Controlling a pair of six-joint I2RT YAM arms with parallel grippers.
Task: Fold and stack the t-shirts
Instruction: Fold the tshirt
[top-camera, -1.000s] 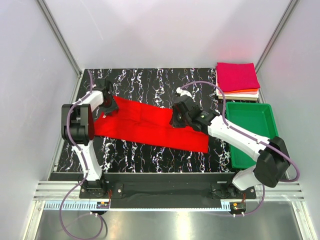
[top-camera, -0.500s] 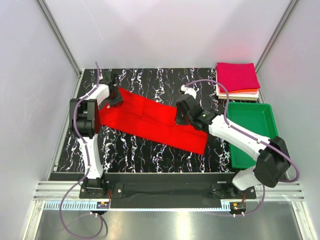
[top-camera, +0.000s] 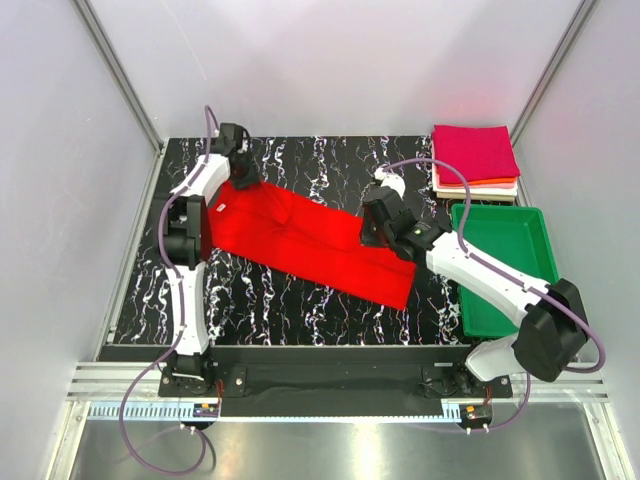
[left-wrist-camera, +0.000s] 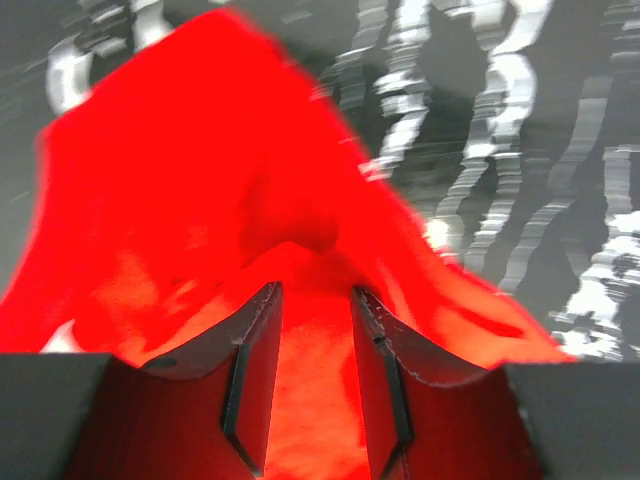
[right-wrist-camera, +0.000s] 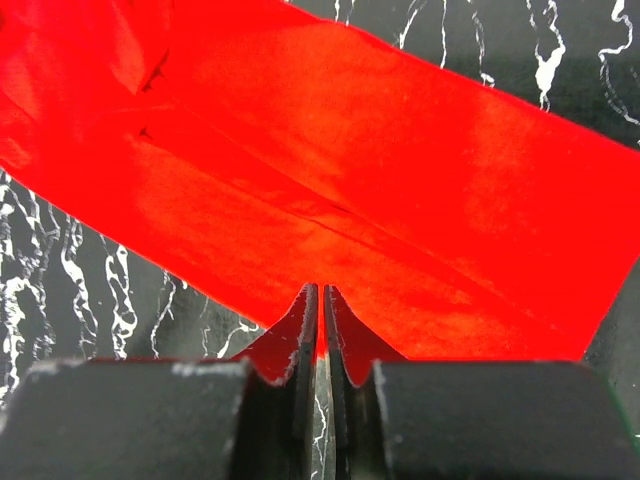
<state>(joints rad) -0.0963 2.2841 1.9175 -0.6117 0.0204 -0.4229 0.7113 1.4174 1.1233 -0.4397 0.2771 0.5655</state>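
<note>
The red t-shirt (top-camera: 300, 238) lies stretched across the table (top-camera: 262, 302). The left gripper (left-wrist-camera: 312, 298) is half-closed on its bunched far-left end, and the right gripper (right-wrist-camera: 320, 292) is shut and empty above its right part.

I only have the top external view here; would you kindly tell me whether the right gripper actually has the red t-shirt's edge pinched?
Observer: No. The right wrist view shows the right gripper shut and empty above the red t-shirt, which lies flat on the table beyond it.
Operator: Thank you. And how does the left one look up close?
Observer: In the left wrist view, the left gripper has its jaws wider apart. Bunched red cloth fills the gap and rises in a rumpled tent just beyond.
</note>
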